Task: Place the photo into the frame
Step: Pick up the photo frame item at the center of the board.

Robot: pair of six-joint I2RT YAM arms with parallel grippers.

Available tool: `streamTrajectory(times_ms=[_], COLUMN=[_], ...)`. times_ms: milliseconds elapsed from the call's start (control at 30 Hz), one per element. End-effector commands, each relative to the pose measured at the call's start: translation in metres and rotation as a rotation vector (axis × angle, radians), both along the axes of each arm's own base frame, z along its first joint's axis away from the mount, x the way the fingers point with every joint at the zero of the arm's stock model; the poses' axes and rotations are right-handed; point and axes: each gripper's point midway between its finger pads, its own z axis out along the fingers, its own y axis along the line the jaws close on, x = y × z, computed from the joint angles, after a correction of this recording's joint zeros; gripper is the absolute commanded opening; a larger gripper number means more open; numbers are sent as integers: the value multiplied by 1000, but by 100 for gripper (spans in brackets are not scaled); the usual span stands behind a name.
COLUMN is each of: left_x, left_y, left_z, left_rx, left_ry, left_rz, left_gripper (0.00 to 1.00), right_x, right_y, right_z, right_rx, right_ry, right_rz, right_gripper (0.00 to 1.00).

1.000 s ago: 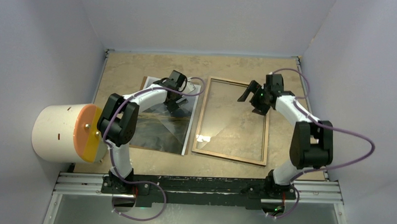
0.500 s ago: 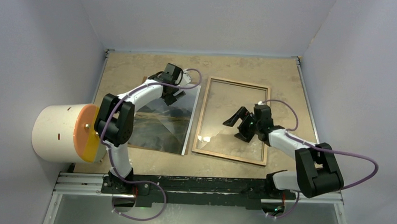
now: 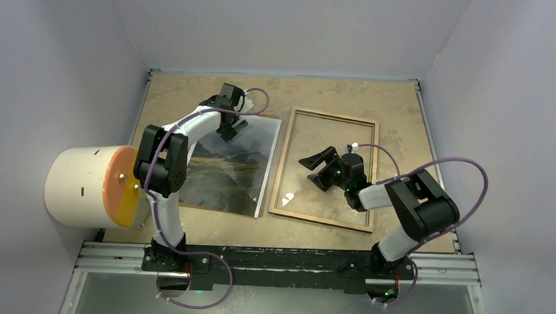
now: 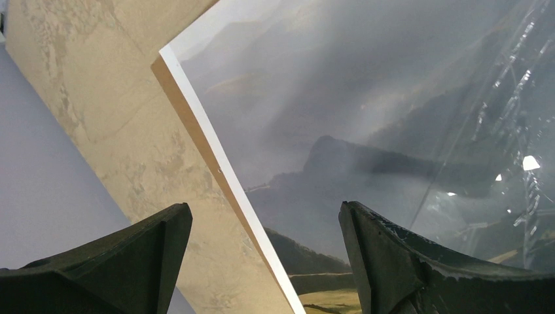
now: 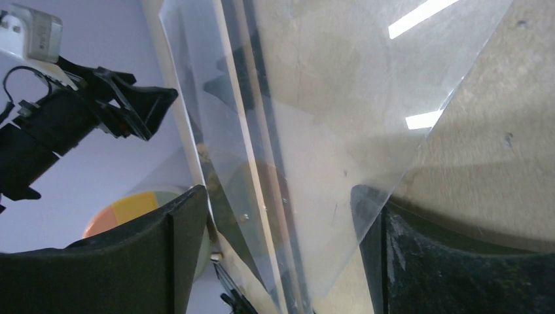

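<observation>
Right now I have the photo point(image 3: 233, 171) lying face up on the left half of the table point(image 3: 187, 91), resting on a brown backing board point(image 4: 175, 98) whose edge peeks out beside the print's white border. The frame point(image 3: 329, 116) lies flat just to the photo's right, close alongside but apart from it, and the tabletop shows through its clear pane point(image 5: 314, 131). My left gripper point(image 3: 233, 127) hangs over the photo's far corner with its fingers spread. On the left wrist camera one finger point(image 4: 131, 261) sits over bare table and the other over the misty mountains, so the print's edge runs between them and nothing is held. My right gripper point(image 3: 315, 171) is low over the middle of the frame, fingers apart too, holding nothing. Whether it touches the pane I cannot tell. A white cylinder with an orange end point(image 3: 93, 185) stands off the table's left side.
</observation>
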Motion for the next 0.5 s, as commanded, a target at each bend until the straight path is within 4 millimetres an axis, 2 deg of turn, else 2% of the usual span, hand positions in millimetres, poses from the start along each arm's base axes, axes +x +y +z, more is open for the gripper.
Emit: streamTrajectory(times_ms=[0,133,200,300,467], left_x=[-3,-6,-6,-5,-4], left_y=[1,4,5,4,-2], left_z=[10,6,7,15,33], left_rx=[-9,11,15,13,-18], left_ry=[-25,-16,-17,-27,-36], left_rz=[6,5,3,2,-15], left_gripper=[89,89,89,89,89], right_x=[15,21,22,22,41], right_y=[7,17,18,20,2], right_z=[7,20,28,42,78], right_rx=[108,199,221,236,78], right_ry=[-77,-143,-175,-192,-280], right_rz=[-67,-51,-45,-16,20], right_gripper=[78,52,34,2,0])
